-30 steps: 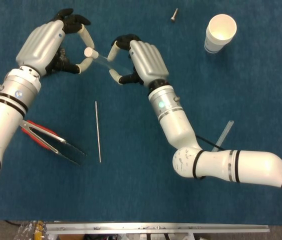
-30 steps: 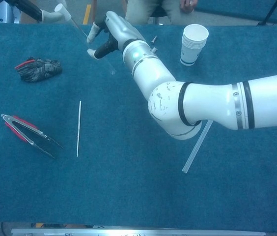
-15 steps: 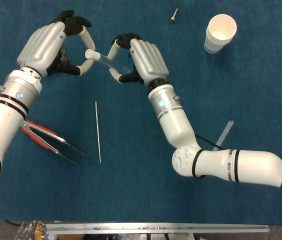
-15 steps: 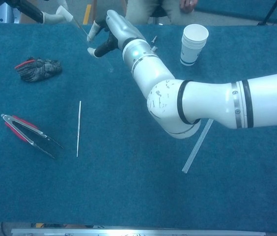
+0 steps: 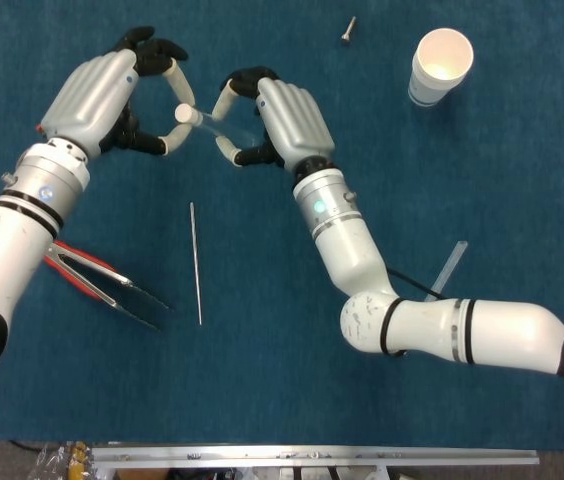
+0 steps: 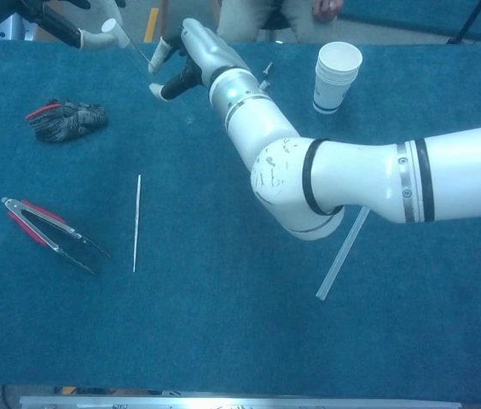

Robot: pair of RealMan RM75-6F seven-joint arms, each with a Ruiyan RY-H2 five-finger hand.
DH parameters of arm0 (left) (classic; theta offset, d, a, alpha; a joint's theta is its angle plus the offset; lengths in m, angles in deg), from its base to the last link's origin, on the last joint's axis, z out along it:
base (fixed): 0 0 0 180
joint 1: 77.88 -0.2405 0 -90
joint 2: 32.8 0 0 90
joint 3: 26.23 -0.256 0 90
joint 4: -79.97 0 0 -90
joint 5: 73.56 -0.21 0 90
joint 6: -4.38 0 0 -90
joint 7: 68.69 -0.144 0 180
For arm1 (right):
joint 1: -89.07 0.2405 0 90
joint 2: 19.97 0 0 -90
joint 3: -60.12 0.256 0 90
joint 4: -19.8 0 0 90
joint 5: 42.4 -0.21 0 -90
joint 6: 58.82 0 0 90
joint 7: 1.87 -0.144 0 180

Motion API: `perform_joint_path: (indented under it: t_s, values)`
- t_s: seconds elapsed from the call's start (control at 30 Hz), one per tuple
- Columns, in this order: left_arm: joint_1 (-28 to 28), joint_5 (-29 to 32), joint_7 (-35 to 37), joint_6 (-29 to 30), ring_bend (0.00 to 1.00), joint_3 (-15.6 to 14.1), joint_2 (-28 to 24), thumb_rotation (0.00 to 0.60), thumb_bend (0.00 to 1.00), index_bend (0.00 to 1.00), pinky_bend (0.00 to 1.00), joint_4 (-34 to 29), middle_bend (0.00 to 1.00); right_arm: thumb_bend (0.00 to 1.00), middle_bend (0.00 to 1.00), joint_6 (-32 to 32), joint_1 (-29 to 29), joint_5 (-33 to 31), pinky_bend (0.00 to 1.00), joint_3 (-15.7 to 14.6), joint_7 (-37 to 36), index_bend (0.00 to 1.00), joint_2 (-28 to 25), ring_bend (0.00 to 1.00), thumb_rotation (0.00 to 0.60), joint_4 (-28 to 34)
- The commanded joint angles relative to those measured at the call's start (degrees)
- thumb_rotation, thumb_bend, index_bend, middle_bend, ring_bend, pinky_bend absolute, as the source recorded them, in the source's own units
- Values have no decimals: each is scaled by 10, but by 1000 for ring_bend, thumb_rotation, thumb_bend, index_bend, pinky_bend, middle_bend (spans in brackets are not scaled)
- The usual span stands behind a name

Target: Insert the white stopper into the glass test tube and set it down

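The white stopper (image 5: 184, 114) sits at the mouth of the glass test tube (image 5: 212, 124), which slants above the blue table. My left hand (image 5: 110, 92) pinches the stopper between thumb and a finger. My right hand (image 5: 284, 118) grips the tube near its middle with curled fingers. In the chest view the stopper (image 6: 109, 25) shows at the top left beside my left hand (image 6: 57, 19), and the tube (image 6: 136, 49) runs down to my right hand (image 6: 191, 58). How far the stopper is seated in the tube cannot be told.
A stack of paper cups (image 5: 440, 62) stands at the back right, with a small bolt (image 5: 348, 30) near it. Red-handled tongs (image 5: 102, 283) and a thin rod (image 5: 195, 262) lie at the front left. A clear strip (image 5: 449, 268) lies beside my right arm. A dark cloth (image 6: 66, 118) lies at the left.
My left hand has moved slightly right and nearer the right hand, carrying the stopper along the tube's line. The right hand has barely shifted.
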Motion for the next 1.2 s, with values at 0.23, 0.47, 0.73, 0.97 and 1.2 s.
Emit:
perform_joint_path:
  t_s: [0.23, 0.47, 0.73, 0.97, 1.2]
  values:
    - [0, -2, -2, 0, 19, -2, 6, 600, 324, 547, 51, 0, 202, 393, 325, -1, 4, -1, 375, 3, -1, 661, 4, 179, 600, -3]
    - [-4, -13, 0, -12, 0, -4, -9, 600, 323, 361, 51, 0, 158, 393, 325, 2, 2, -7, 375, -5, 19, 661, -9, 179, 600, 8]
    - [-22, -51, -9, -13, 0, -16, -45, 600, 322, 233, 51, 2, 91, 392, 325, 1, -11, -27, 375, -35, 83, 661, -66, 179, 600, 67]
    - [-63, -131, -9, 27, 0, -33, -55, 600, 322, 233, 51, 16, 91, 392, 325, 4, -34, -53, 375, -77, 133, 661, -131, 179, 600, 131]
    - [-112, -230, 12, 74, 0, -57, -45, 600, 322, 240, 51, 55, 92, 393, 325, 14, -51, -66, 375, -133, 162, 661, -175, 179, 600, 162]
